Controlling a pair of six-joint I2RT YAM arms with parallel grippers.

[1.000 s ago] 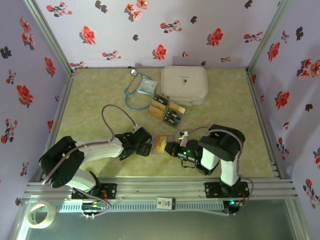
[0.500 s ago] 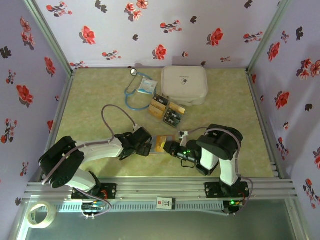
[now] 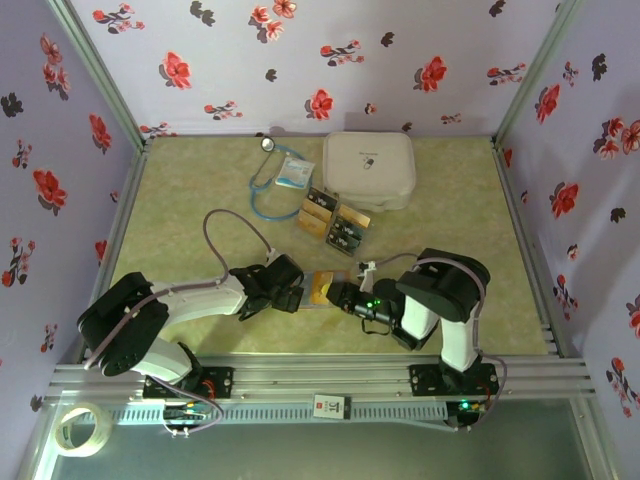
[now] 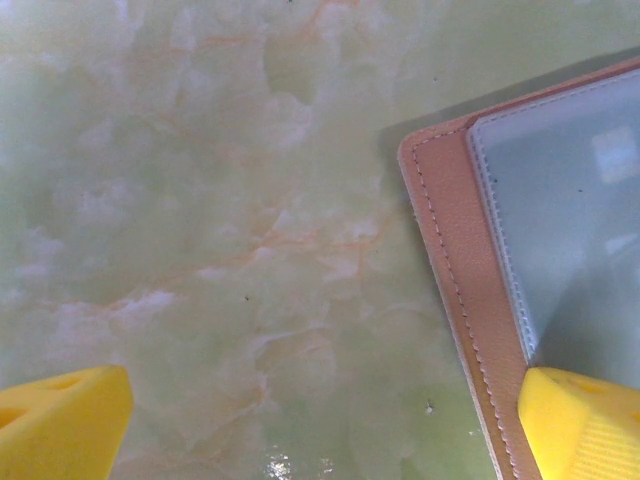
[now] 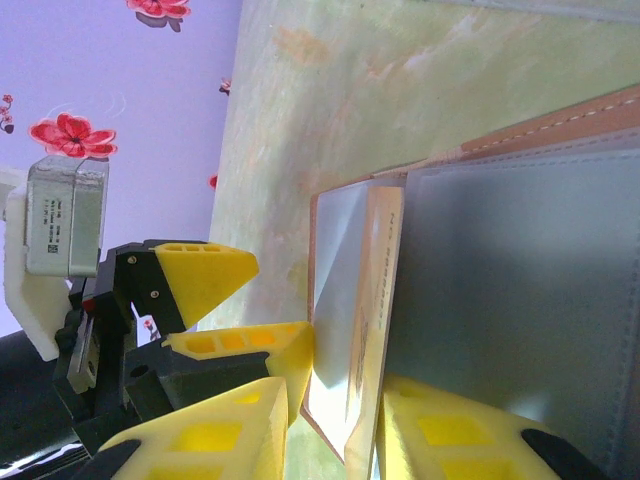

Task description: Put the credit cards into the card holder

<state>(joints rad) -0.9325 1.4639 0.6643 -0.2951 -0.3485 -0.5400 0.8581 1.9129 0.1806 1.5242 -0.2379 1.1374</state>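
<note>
The pinkish-brown card holder (image 3: 337,277) lies open near the table's front, between the two grippers. My left gripper (image 4: 320,430) is open wide, with one yellow finger (image 4: 585,420) resting on the holder's stitched edge (image 4: 460,260) and the other over bare table. A gold credit card (image 5: 375,330) stands on edge in the holder's clear pocket (image 5: 520,270). My right gripper (image 5: 335,445) straddles the card with its jaws slightly parted, and a gap shows on the card's left side. More credit cards (image 3: 335,222), black and gold, lie in neat rows farther back.
A large white rounded case (image 3: 368,168) stands at the back. A blue stethoscope (image 3: 262,190) and a white-blue packet (image 3: 295,172) lie to its left. Flowered walls close in three sides. A tape roll (image 3: 80,428) sits outside the front rail.
My right gripper's jaws have parted from shut, loosening their hold on the gold card. The left arm and the holder have stayed put.
</note>
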